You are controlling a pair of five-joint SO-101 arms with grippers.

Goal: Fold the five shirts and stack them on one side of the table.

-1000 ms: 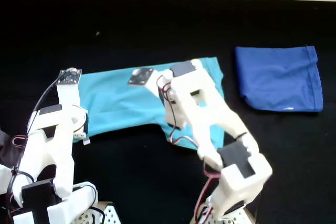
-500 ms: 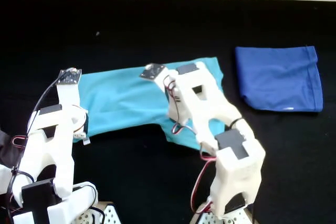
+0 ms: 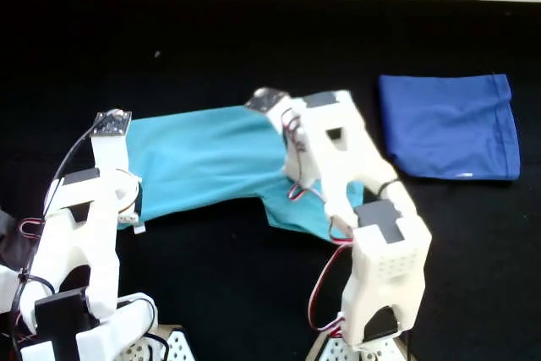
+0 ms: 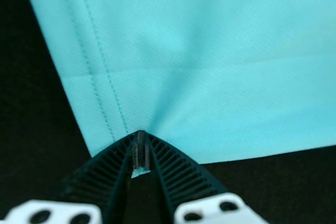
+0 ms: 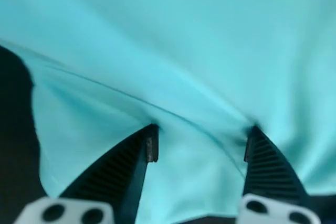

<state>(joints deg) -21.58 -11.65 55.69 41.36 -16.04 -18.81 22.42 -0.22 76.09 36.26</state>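
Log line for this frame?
left claw: shut on teal shirt edge | right claw: open over teal shirt | blue shirt: folded, lying apart

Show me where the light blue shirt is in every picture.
High view: the light blue shirt lies across the middle of the black table, beside the folded dark blue shirt.
Left wrist view: the left pincer is shut on the shirt's stitched edge.
Right wrist view: the shirt lies just beyond the open right pincer.
Shared landmark: the black table showing past the shirt's edge.
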